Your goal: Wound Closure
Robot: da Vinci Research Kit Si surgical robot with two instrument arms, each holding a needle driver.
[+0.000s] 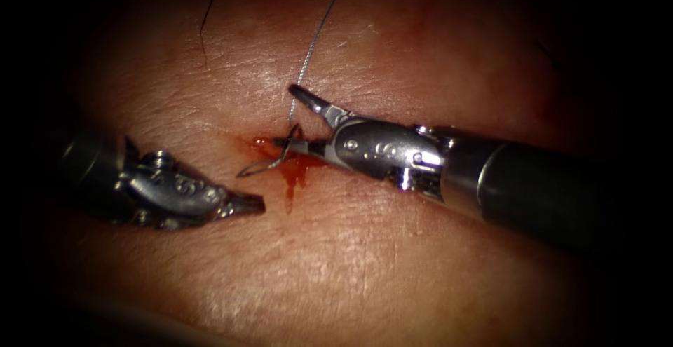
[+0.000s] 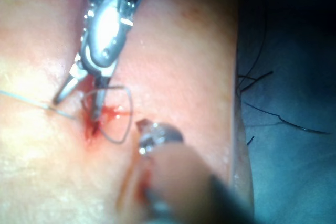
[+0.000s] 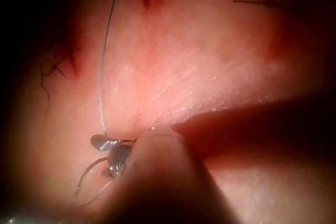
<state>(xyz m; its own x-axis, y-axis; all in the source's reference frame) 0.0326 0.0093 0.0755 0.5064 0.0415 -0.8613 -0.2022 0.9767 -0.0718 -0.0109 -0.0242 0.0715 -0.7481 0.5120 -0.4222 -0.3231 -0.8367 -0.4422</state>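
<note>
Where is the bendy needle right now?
In the endoscope view the needle lies over the red fluid at the cut, between the left claw and the open right claw, its right end by the lower jaw.

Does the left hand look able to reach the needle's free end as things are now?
Probably yes. The left hand, jaws shut and holding nothing, lies left of the cut. The needle curves toward it over the red fluid, with bare tissue between. The right hand, jaws open, is at the needle's other end.
</note>
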